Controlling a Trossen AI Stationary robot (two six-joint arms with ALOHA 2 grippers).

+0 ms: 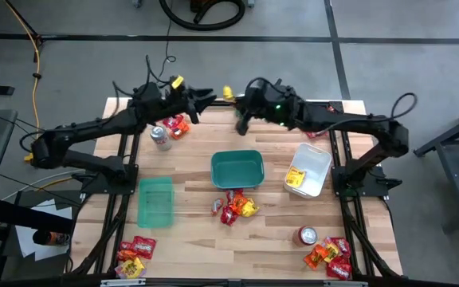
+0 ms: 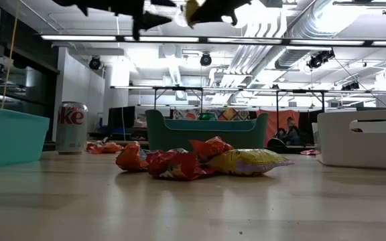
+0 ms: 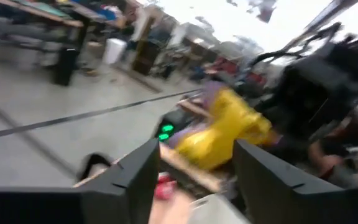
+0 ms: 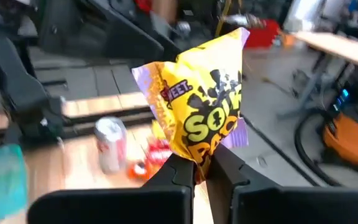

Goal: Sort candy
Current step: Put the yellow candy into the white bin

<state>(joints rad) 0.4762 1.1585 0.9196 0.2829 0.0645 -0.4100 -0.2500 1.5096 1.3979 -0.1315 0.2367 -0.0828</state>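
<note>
1. One yellow candy packet (image 4: pixel 199 112) is pinched in the right end effector (image 4: pixel 202 163), up at 12 o'clock; left end effector (image 3: pixel 194 168) spread wide, empty.
2. Mostly unsorted: candy piles (image 1: pixel 236 207) litter the worktop (image 1: pixel 198 183).

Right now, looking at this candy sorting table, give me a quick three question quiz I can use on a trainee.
1. True or false: the right hand is shut on the shiny yellow candy packet.
2. Which container sits nearest the middle of the wooden table? A) dark teal plastic bin B) white plastic bin C) light green plastic bin
3. Fill in: the left hand has its fingers ____, with nothing between them.

Key:
1. True; the packet stands pinched between its fingers, raised above the table's far edge.
2. A
3. open
</note>
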